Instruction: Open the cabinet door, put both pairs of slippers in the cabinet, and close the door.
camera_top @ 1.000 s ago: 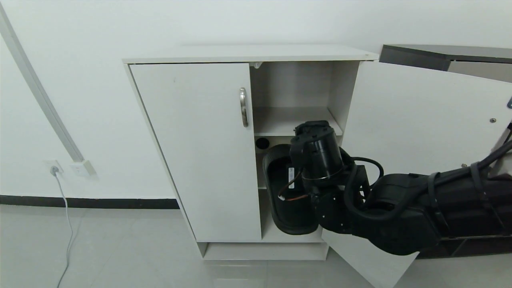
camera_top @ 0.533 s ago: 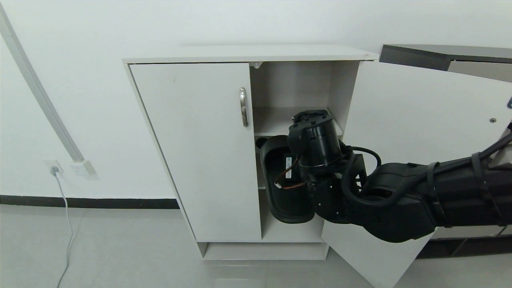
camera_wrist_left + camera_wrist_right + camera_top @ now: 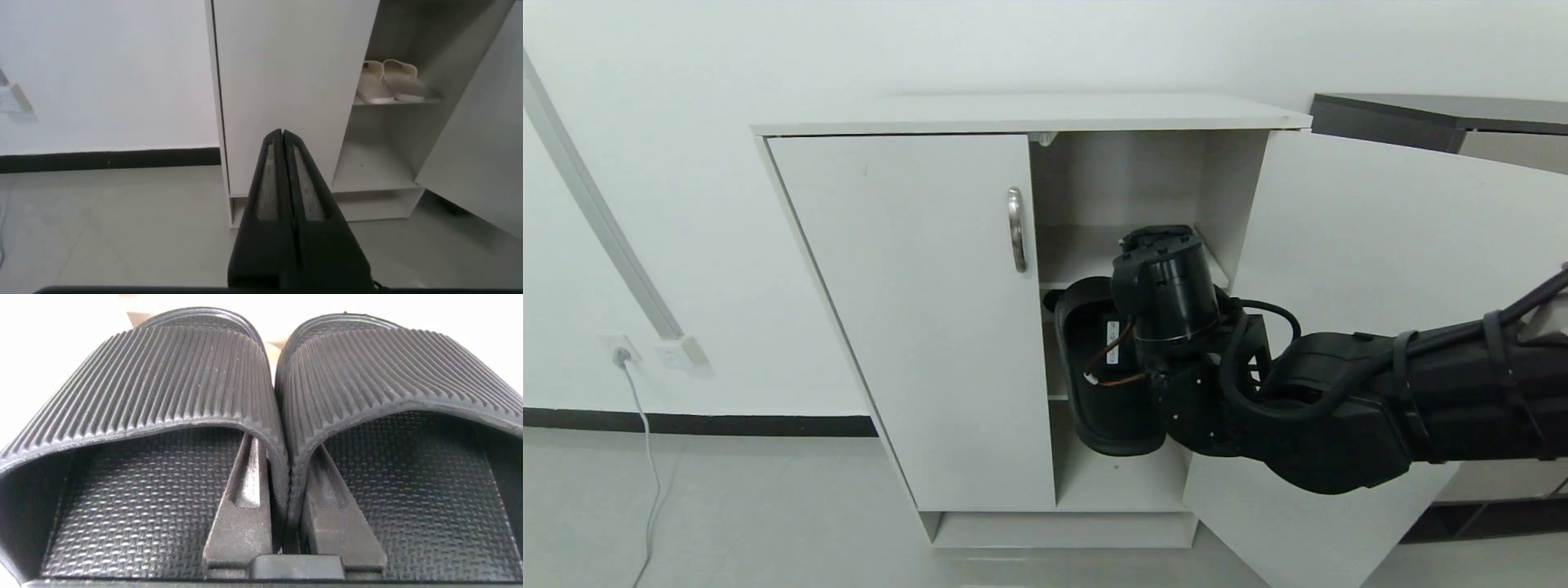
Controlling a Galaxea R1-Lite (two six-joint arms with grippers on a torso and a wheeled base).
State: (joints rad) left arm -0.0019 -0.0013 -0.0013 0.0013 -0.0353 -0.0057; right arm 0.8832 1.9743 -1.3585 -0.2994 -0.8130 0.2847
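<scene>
Black slippers clamped side by side in right jaws, held on end at open cabinet compartment, half hidden behind wrist. Beige pair shelved inside. Left jaws pressed together, empty.

Left gripper: fingers pressed flat together, nothing between them, over the grey floor in front of the white cabinet. One cabinet door is shut and the other door is swung open. Pair of beige slippers sit side by side on a shelf in the open compartment, with a bottom shelf below. A black baseboard runs along the white wall.
</scene>
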